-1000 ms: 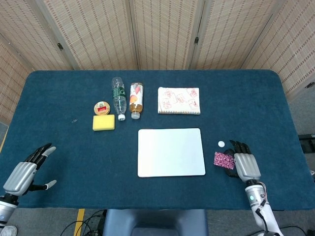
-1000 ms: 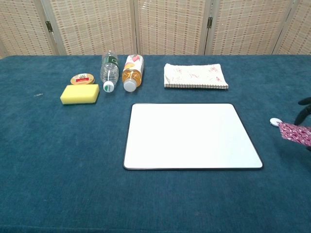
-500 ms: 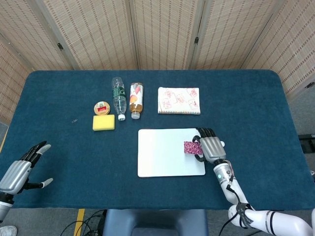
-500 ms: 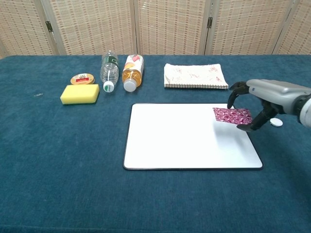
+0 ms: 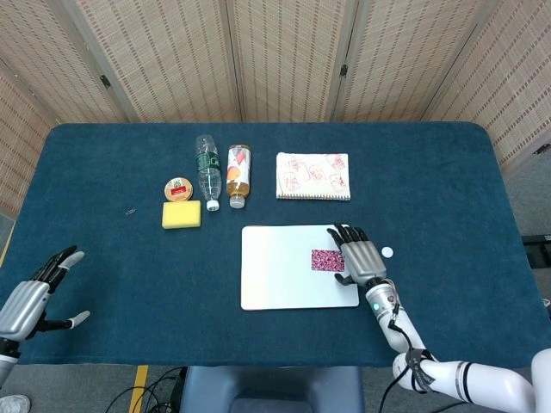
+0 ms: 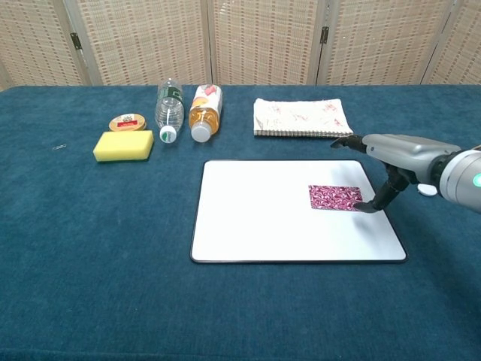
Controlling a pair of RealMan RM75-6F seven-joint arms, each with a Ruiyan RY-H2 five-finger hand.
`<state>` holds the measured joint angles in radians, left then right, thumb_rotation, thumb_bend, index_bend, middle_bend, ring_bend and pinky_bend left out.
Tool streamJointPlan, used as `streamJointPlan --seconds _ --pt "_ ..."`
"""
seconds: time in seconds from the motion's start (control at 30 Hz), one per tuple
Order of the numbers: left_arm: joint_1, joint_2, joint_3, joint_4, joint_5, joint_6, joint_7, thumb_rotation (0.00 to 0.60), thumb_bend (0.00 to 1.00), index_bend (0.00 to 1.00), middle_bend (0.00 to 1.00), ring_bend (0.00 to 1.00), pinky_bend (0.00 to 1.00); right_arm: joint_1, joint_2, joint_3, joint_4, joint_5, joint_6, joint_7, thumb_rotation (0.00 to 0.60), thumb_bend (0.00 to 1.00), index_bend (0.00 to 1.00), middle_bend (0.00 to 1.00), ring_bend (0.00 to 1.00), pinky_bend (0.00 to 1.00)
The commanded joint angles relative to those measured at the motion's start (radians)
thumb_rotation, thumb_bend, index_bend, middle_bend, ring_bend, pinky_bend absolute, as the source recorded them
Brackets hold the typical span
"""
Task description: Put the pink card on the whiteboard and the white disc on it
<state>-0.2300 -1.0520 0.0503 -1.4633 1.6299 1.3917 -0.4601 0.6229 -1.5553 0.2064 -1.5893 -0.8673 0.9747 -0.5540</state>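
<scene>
The pink patterned card (image 5: 327, 260) (image 6: 335, 198) lies flat on the right part of the whiteboard (image 5: 275, 275) (image 6: 255, 218). My right hand (image 5: 357, 255) (image 6: 392, 154) hovers over the board's right edge with its fingers spread, and its thumb tip reaches down to the card's right edge. The small white disc (image 5: 387, 252) (image 6: 427, 189) rests on the blue cloth just right of that hand, off the board. My left hand (image 5: 30, 297) hangs open and empty at the table's near left corner, seen only in the head view.
A yellow sponge (image 5: 181, 214), a round tin (image 5: 178, 188), a clear water bottle (image 5: 208, 172) and an orange drink bottle (image 5: 238, 175) lie behind the board on the left. A patterned notebook (image 5: 312, 175) lies behind its right half.
My right hand carried the pink card from the cloth at the right onto the whiteboard, and the card now lies flat with the fingers opened. The left hand drifted slightly to the left and up.
</scene>
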Motion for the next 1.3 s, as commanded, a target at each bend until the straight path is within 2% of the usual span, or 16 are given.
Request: streamJointPlan --seconds 0.03,0.13,0.2,0.27,0.37,0.5,0.77,1.3 --pt "0.002 0.0 -0.001 0.001 -0.001 0.003 0.004 0.6 0.22 0.03 0.0 0.02 0.2 -0.017 0.029 -0.015 -0.031 -0.034 0.033 0.022 0.6 0.18 0.0 0.0 0.0 0.0" --pt "0.004 -0.002 -0.003 0.002 -0.007 0.0 0.016 0.6 0.22 0.03 0.0 0.02 0.2 -0.043 0.078 -0.025 -0.064 -0.067 0.064 0.055 0.6 0.18 0.06 0.0 0.0 0.0" --pt "0.003 -0.004 -0.003 0.0 -0.011 -0.005 0.027 0.6 0.22 0.03 0.0 0.02 0.2 -0.058 0.114 -0.022 -0.073 -0.078 0.069 0.095 0.6 0.19 0.17 0.02 0.0 0.0" --pt "0.004 -0.007 -0.003 -0.007 -0.013 -0.008 0.045 0.6 0.22 0.03 0.0 0.02 0.2 -0.064 0.152 -0.015 -0.063 -0.084 0.046 0.145 0.6 0.19 0.24 0.04 0.0 0.0" --pt "0.006 -0.01 -0.004 -0.021 -0.013 -0.006 0.072 0.6 0.22 0.03 0.0 0.02 0.2 -0.059 0.2 -0.013 -0.03 -0.072 -0.002 0.183 0.6 0.21 0.29 0.05 0.0 0.0" --pt "0.008 -0.014 -0.005 -0.029 -0.013 -0.005 0.093 0.6 0.22 0.03 0.0 0.02 0.2 -0.045 0.239 -0.024 0.028 -0.034 -0.066 0.195 0.6 0.22 0.31 0.05 0.0 0.0" --pt "-0.003 -0.019 -0.012 -0.028 -0.035 -0.036 0.101 0.6 0.22 0.03 0.0 0.02 0.2 0.014 0.242 -0.038 0.136 0.036 -0.2 0.208 0.6 0.25 0.32 0.05 0.0 0.0" --pt "0.0 -0.019 -0.011 -0.03 -0.031 -0.036 0.112 0.6 0.22 0.03 0.0 0.02 0.2 0.022 0.212 -0.108 0.151 0.032 -0.164 0.175 0.6 0.25 0.33 0.05 0.0 0.0"
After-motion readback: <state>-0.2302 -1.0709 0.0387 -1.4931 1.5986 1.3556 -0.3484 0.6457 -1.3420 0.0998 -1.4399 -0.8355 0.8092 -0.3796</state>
